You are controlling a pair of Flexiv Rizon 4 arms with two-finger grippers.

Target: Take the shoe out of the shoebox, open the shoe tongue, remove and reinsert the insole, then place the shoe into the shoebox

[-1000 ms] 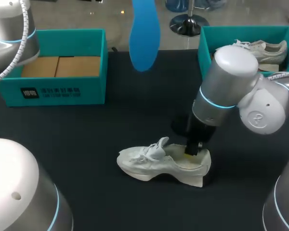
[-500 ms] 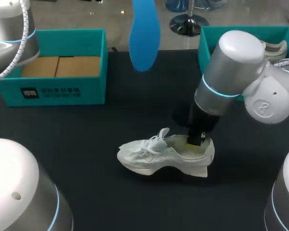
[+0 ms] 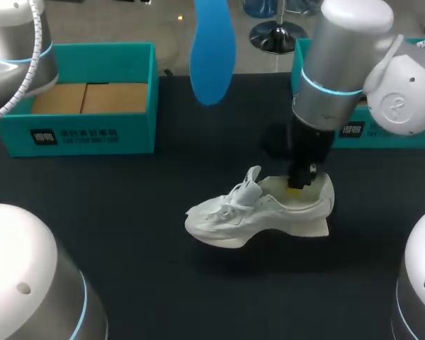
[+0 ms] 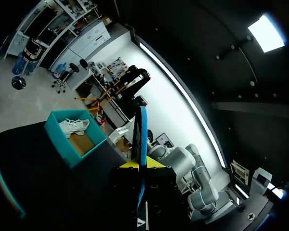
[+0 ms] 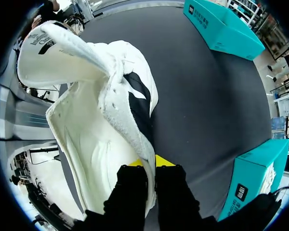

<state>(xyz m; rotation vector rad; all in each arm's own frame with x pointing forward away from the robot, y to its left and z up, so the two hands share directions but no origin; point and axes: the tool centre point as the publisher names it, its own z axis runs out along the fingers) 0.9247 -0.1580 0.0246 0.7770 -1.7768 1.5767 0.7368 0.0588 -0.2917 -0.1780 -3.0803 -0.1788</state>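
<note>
— While this moment is being logged, biggest first: what carries it all?
— Black desk [image 3: 163, 283]. The right arm [image 3: 340, 64] comes in from the far right and points down at mid-desk.
— Boxes?
— Two teal ones along the back edge. The left shoebox [image 3: 92, 134] has brown cardboard inside. The right shoebox [image 3: 382, 138] is partly behind the right arm, and the left wrist view shows a second shoe [image 4: 73, 126] in it.
— The task's shoe?
— White shoe [image 3: 258, 209] at mid-desk, outside and apart from both boxes. It is upright, toe toward my left, tongue standing up. Cannot tell whether the sole touches the desk.
— Insole?
— Blue insole [image 3: 212, 49] is out of the shoe, held upright high over the back of the desk, between the boxes.
— Hands?
— Right hand [image 5: 148, 161] is clamped on the shoe's collar near the heel, one finger inside and one outside, the wall pinched between. Left hand [image 4: 142, 166] is closed on the insole's upper end, edge-on between the yellow tips.
</note>
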